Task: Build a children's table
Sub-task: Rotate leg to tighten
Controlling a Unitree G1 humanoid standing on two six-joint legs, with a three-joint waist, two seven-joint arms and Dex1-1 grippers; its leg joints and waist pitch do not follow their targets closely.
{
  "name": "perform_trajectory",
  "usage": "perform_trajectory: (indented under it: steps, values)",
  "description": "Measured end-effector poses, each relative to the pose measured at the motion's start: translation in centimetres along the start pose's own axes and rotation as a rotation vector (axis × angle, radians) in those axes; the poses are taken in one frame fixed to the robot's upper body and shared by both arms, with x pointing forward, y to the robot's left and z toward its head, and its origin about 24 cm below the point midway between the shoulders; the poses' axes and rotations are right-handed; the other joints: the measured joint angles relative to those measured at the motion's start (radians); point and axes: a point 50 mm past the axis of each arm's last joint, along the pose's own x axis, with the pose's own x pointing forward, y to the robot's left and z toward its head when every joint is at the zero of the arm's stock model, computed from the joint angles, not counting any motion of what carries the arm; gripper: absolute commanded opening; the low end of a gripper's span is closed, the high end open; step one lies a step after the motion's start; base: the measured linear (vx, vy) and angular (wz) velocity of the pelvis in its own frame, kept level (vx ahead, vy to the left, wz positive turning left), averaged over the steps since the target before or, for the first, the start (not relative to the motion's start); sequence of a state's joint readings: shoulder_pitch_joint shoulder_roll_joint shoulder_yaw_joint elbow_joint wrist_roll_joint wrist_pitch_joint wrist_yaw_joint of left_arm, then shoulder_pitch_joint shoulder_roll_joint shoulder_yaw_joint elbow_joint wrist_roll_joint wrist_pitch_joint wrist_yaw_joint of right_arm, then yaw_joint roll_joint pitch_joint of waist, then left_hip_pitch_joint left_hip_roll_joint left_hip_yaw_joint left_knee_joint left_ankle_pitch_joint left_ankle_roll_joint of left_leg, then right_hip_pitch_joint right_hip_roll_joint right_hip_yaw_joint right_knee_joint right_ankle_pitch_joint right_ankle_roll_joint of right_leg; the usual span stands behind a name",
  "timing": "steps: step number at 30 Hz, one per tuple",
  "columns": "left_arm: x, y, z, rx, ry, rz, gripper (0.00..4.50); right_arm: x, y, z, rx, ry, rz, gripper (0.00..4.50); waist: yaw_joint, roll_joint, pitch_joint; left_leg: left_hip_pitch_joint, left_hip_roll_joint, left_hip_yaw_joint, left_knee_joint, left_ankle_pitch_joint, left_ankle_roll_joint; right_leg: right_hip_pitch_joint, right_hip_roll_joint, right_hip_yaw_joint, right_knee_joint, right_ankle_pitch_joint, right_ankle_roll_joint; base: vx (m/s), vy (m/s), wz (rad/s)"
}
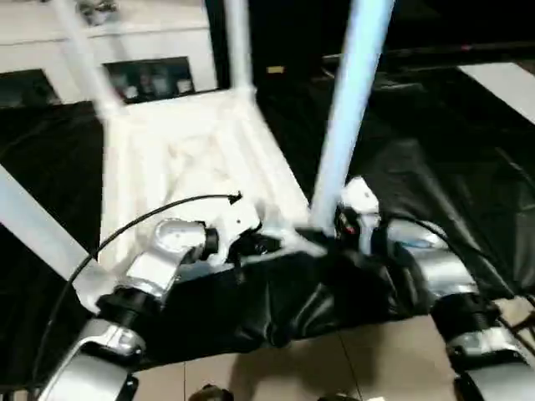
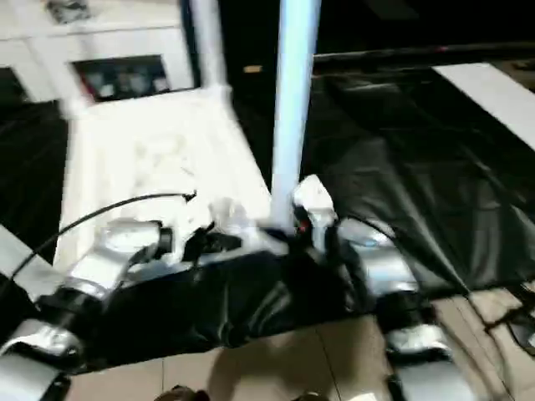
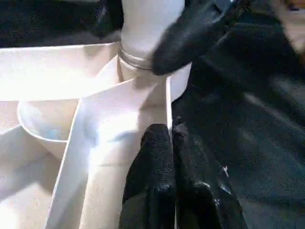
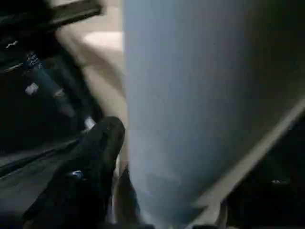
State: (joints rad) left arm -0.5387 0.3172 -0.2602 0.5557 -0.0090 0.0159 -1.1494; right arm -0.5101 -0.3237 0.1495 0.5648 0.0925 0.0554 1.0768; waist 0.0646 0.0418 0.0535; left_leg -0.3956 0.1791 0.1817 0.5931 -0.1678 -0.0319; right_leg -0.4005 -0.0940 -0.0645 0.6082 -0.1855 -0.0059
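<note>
The children's table lies upside down on a black cloth. Its white ribbed tabletop point(image 1: 192, 159) has tube legs standing in the corner sockets. The near right leg point(image 1: 347, 109) rises from its socket point(image 3: 138, 62). My left gripper point(image 3: 171, 138) is shut on the tabletop's thin near rim, close to that socket. At the foot of the same leg, my right gripper point(image 1: 334, 225) has its jaws parted around the tube. One of its fingers point(image 4: 100, 152) lies just beside the tube point(image 4: 200, 95), and the other is hidden behind it.
Two more legs point(image 1: 238, 42) point(image 1: 84, 58) stand at the far corners, and one point(image 1: 33, 225) at the near left. A white cabinet point(image 1: 142, 50) stands behind. Black cloth point(image 1: 418, 167) covers the floor around the tabletop. Bare tan floor point(image 1: 351, 359) lies at my feet.
</note>
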Motion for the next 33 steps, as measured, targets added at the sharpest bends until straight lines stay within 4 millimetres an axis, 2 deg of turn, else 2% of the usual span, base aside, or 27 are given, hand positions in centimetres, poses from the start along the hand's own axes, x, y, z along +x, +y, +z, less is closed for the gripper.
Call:
perform_trajectory:
  steps: [4,5,8,10,15,26,29,33]
  values:
    - [-0.9,-0.4,-0.4,0.006,0.016,-0.075,0.0,-0.6,0.7,0.0,-0.003,0.024,0.147,3.13,0.008,0.0,0.0,0.0,0.0,0.002,0.001,0.0,0.0,0.0,-0.001,0.001,0.001,0.0,0.0,0.0,0.0,0.0]
    - [-0.9,-0.5,-0.4,0.007,0.017,-0.083,0.0,-0.7,0.8,0.1,-0.004,0.029,0.163,2.86,0.009,0.0,0.0,0.0,0.001,0.004,0.001,0.0,0.0,0.0,-0.001,0.002,0.001,0.0,0.0,0.0,0.0,0.0]
    - [-1.0,-0.6,-0.4,0.01,0.022,-0.102,0.0,-0.9,0.8,0.0,-0.001,0.041,0.186,2.79,0.011,0.0,0.0,0.001,0.002,0.006,0.001,0.0,0.0,0.0,-0.001,0.003,0.002,0.0,-0.001,0.0,0.0,0.0]
    - [-1.1,-0.6,-0.5,0.017,0.023,-0.111,0.0,-1.0,0.9,0.1,-0.005,0.046,0.208,2.48,0.015,0.0,0.0,0.001,0.003,0.008,0.001,0.0,0.0,0.0,-0.001,0.002,0.002,0.0,-0.001,0.0,0.0,0.0]
    - [-1.2,-0.7,-0.4,0.017,0.02,-0.131,0.0,-1.3,1.0,0.6,-0.024,0.048,0.244,2.15,0.024,0.0,0.0,0.001,0.008,0.016,0.001,0.0,0.0,0.0,0.0,0.002,0.002,0.0,0.0,0.0,0.0,0.0]
    - [-1.1,-0.9,-0.4,0.019,0.021,-0.145,0.0,-1.5,1.4,0.5,-0.026,0.046,0.254,2.04,0.028,0.0,0.0,0.001,0.009,0.018,0.002,0.0,0.0,0.0,0.0,0.002,0.002,0.0,0.001,0.0,0.0,0.0]
    - [-0.5,-0.8,-0.4,0.015,0.015,-0.1,0.0,-1.2,1.4,0.2,-0.002,0.02,0.186,2.04,0.027,-0.001,-0.001,0.004,0.01,0.019,0.002,0.0,0.0,0.004,0.0,0.002,0.002,0.0,0.001,0.0,0.0,0.0]
    - [0.1,0.0,-0.5,-0.016,0.029,0.046,0.0,0.5,0.6,-0.3,0.066,-0.038,-0.048,2.02,0.002,-0.002,-0.001,0.012,0.01,0.018,0.002,0.0,0.0,0.008,0.0,0.003,0.002,-0.004,0.007,0.0,0.0,0.0]
